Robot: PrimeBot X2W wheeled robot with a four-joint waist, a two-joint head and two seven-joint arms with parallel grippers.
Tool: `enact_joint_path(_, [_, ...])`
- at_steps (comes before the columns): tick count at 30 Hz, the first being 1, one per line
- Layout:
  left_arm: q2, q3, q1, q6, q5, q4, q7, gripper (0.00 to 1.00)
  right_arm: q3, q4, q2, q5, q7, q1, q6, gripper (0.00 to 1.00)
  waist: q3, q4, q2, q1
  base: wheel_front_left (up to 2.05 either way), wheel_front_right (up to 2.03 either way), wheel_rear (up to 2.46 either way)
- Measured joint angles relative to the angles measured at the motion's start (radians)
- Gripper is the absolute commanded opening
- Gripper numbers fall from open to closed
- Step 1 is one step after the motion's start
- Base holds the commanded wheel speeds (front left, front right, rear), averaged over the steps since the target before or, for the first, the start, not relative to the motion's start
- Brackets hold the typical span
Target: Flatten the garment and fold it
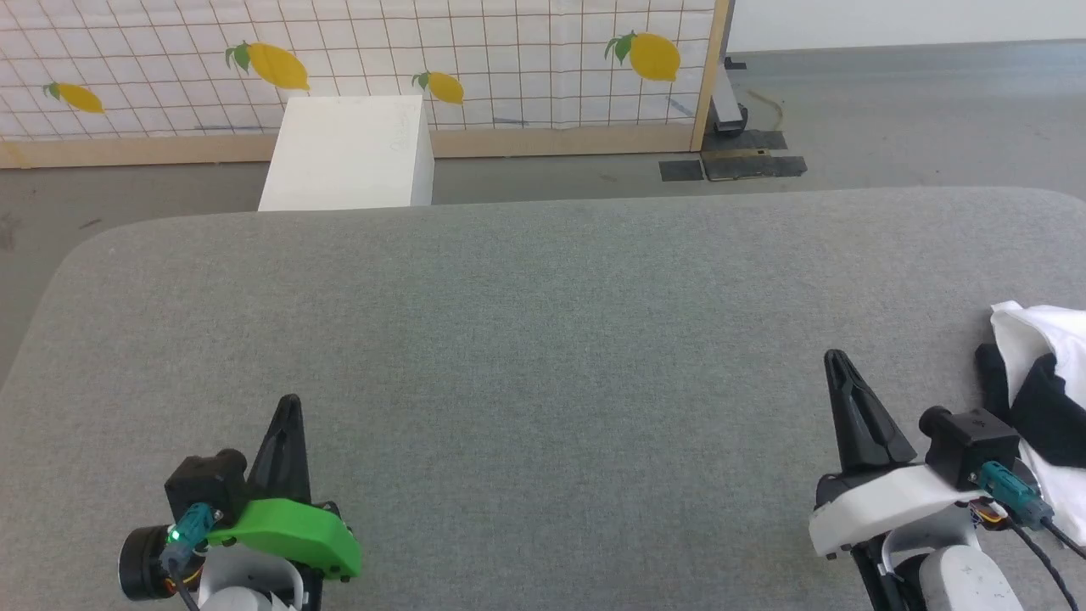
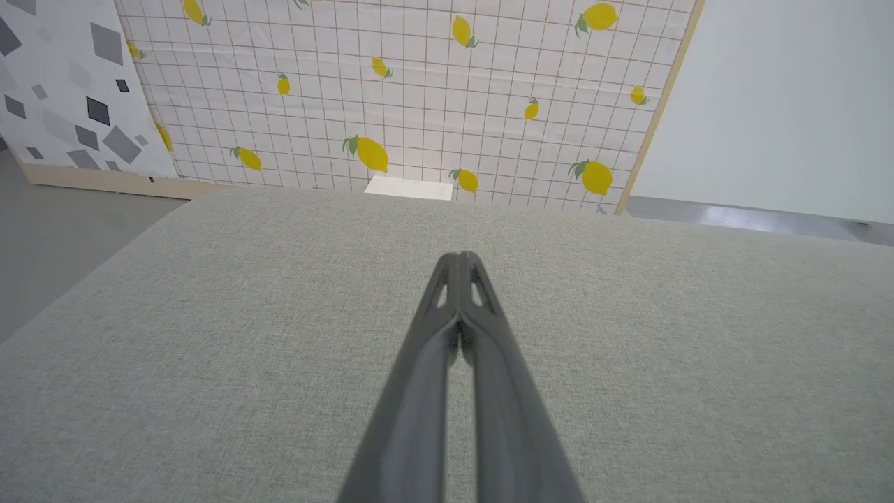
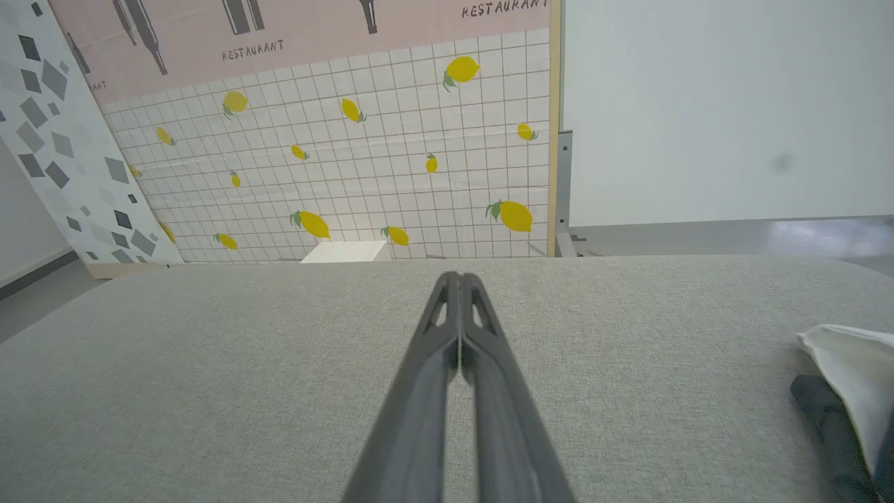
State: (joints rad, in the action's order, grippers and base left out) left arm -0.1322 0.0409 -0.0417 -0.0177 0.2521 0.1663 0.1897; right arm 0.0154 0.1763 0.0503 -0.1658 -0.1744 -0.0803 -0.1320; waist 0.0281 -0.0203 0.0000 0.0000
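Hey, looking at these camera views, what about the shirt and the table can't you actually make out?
Garment, head view: cut off by the right edge, and the right hand's wrist camera covers its near part, so its full spread is unknown.
Garment, right wrist view: cropped at the lower right corner.
White box, head view: base hidden behind the table's far edge.

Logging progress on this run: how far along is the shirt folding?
Nothing looks done: the white shirt with black sleeves lies crumpled at the right of the grey fabric table. Nothing is in hand: the left gripper and right gripper are shut, empty, clear of it. Remaining: grasping, flattening, folding.
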Motion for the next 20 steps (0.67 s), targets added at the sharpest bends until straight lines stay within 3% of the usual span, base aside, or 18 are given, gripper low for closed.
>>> enact_joint_path(20, [0.013,-0.007,0.001,0.001,-0.051,-0.034,-0.038,0.00,-0.003,-0.034,0.000,0.036,0.034,0.016,0.000,0.00,-0.006,0.004,0.0000,0.0000,0.00,0.00,0.00])
